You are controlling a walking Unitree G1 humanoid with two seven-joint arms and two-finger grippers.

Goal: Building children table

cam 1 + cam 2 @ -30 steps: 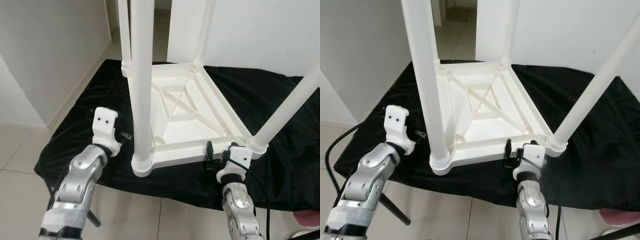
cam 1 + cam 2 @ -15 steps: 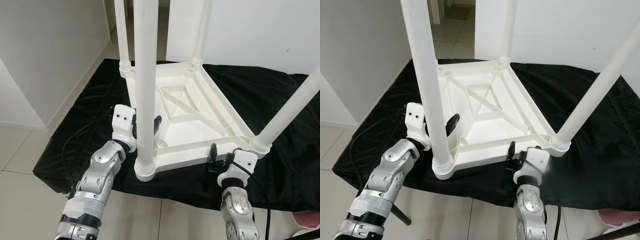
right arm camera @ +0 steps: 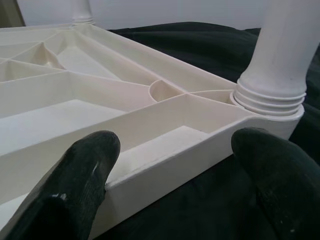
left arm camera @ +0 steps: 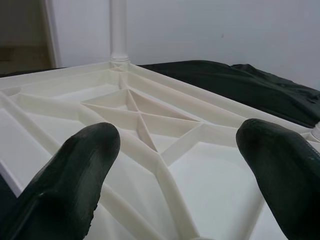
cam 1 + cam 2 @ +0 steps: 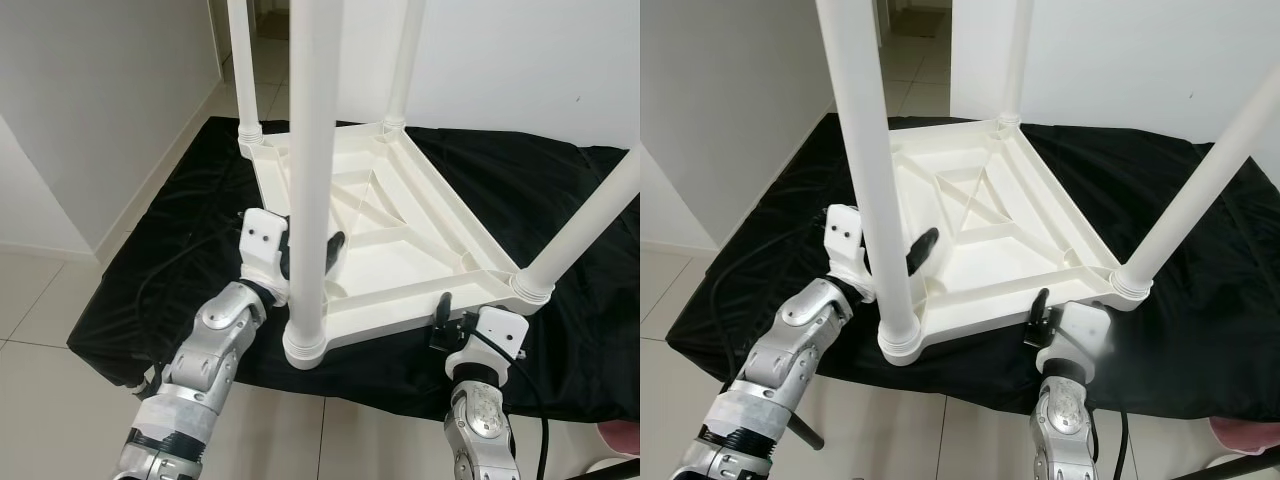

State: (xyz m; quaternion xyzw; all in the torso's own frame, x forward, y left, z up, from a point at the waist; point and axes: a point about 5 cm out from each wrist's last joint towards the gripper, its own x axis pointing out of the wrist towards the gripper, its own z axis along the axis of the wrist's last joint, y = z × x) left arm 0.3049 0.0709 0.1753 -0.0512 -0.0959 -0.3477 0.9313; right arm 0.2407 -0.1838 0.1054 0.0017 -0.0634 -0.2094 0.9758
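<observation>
Left wrist view showed you the left gripper (image 4: 175, 165) with its two black fingers (image 4: 75, 170) spread wide and nothing between them, hovering over the ribbed underside of the children's table (image 4: 150, 125). From the head camera, your left gripper (image 5: 305, 255) sat at the near leg (image 5: 313, 180), with both fingers reaching past behind that upright white post; whether the fingers touched the post could not be told. Your right gripper (image 3: 170, 175) also had its fingers (image 3: 80, 180) parted, straddling the table's near edge rail just beside the leg socket at the near right corner, with one finger inside the frame and the other over the dark cloth. No clamping on the rail was visible there.

The table lay upside down on a black cloth (image 5: 180, 200), its top flat against the cloth and its cross-braced underside facing up. All four white legs stood in the corner sockets: the near leg, the right leg (image 5: 585, 225) leaning outward in the picture, and two far legs (image 5: 243, 70) rising past the frame's upper edge. The cloth was spread over a raised surface above a pale tiled floor (image 5: 40, 400), with white walls (image 5: 100, 90) close behind and to the left of the table.
</observation>
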